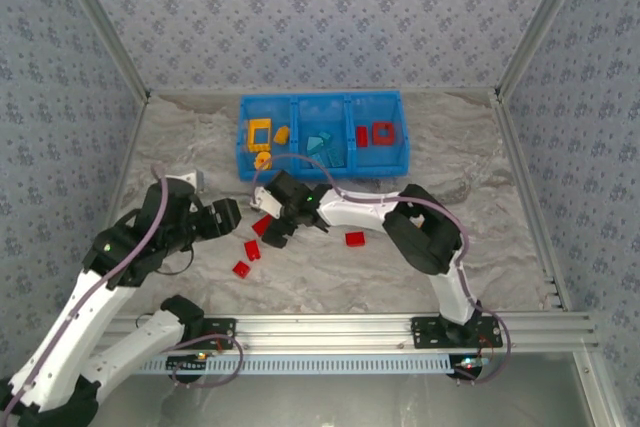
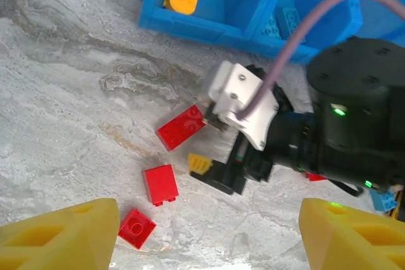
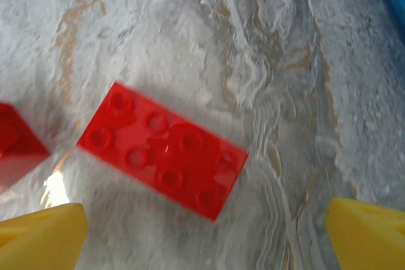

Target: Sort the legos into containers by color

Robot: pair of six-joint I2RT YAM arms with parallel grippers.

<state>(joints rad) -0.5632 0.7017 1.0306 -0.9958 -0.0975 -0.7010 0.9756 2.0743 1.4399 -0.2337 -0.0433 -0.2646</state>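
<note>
The blue container bin stands at the back, with yellow legos in its left compartment, blue ones in the middle and red ones on the right. Loose red legos lie on the table: a flat eight-stud brick, a squarer brick, a small one, and one further right. My right gripper hovers open just over the flat red brick, holding nothing. My left gripper is open and empty, left of the bricks.
The right arm's black wrist and its cable cross in front of the bin's near wall. Metal frame rails edge the table on both sides. Marbled tabletop lies bare to the right of the arms.
</note>
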